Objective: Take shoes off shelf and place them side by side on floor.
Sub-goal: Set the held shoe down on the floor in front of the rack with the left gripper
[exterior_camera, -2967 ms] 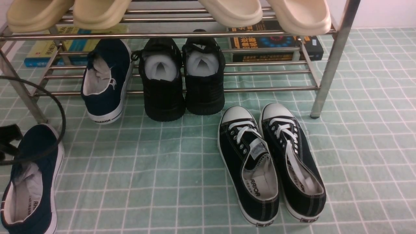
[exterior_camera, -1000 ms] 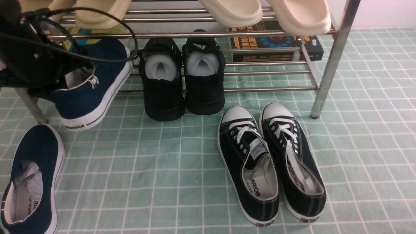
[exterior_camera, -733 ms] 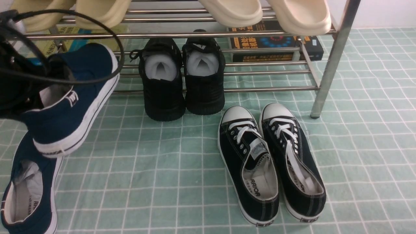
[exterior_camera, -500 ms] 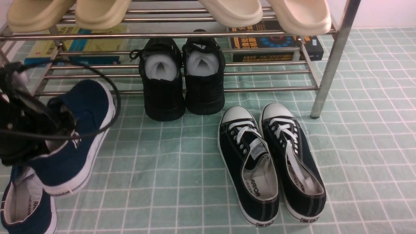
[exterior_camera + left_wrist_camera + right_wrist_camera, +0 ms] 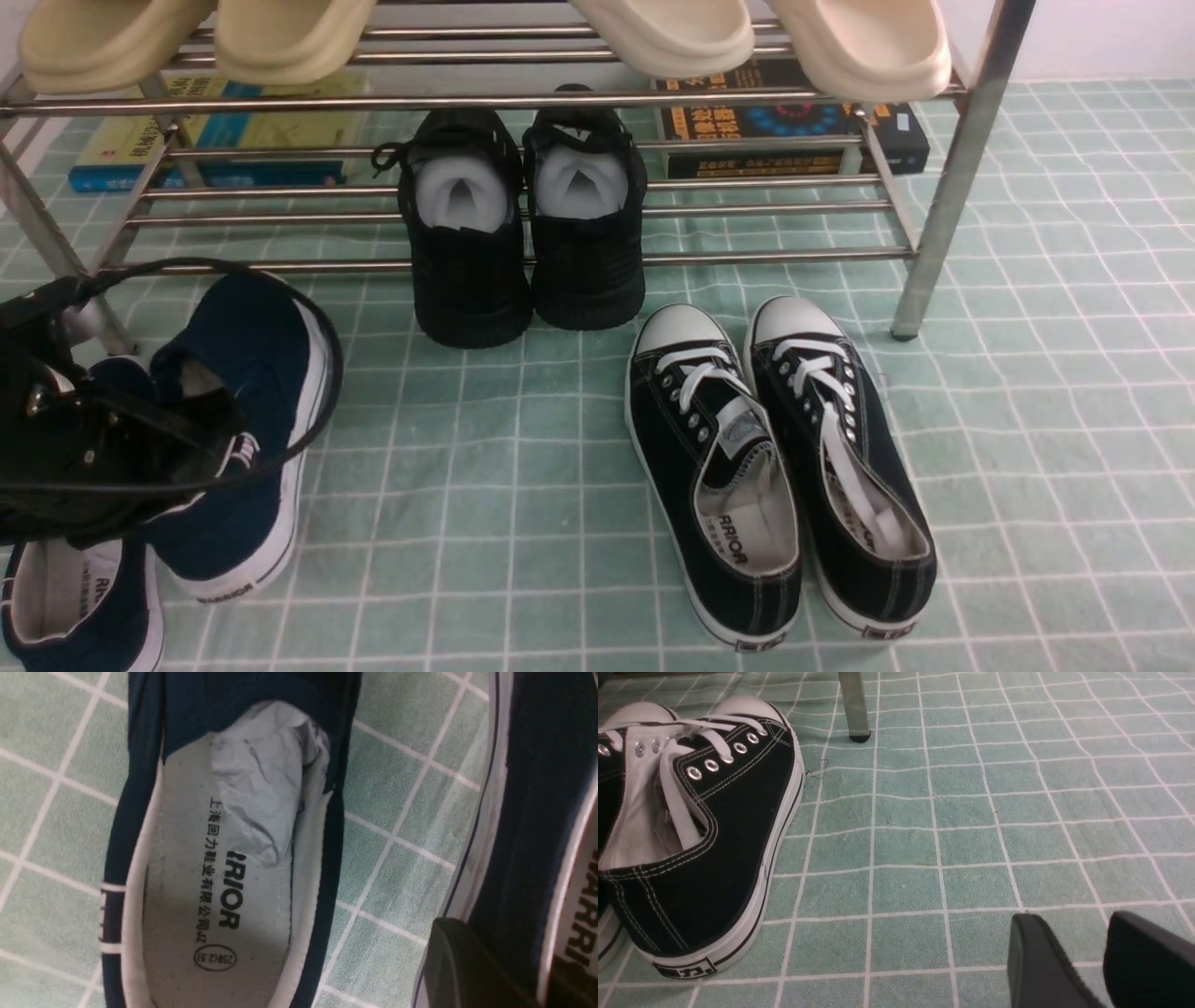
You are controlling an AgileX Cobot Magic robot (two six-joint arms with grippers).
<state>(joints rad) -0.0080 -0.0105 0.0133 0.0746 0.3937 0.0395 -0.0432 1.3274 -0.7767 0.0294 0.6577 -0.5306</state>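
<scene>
One navy slip-on shoe (image 5: 70, 607) (image 5: 210, 858) lies on the pale green gridded floor (image 5: 523, 485) at the near left, grey lining and crumpled paper showing. The second navy shoe (image 5: 247, 392) (image 5: 528, 788) sits just to its right, toe toward the shelf (image 5: 523, 101), its white sole down at floor level. My left gripper (image 5: 201, 434) (image 5: 514, 961) is shut on this shoe's side wall, one finger (image 5: 462, 961) outside and the other inside. My right gripper (image 5: 1073, 917) hovers open over bare floor with nothing between its fingers. It is out of the front view.
All-black shoes (image 5: 523, 233) with white stuffing stand on the shelf's lower tier. Black white-laced sneakers (image 5: 775, 467) (image 5: 691, 849) sit on the floor to the right. Cream slippers (image 5: 756, 37) rest on the top tier, books (image 5: 794, 126) behind. A shelf leg (image 5: 854, 704) stands nearby.
My left gripper took the second navy shoe off the lower tier, carried it forward and left, and lowered it beside the first navy shoe.
</scene>
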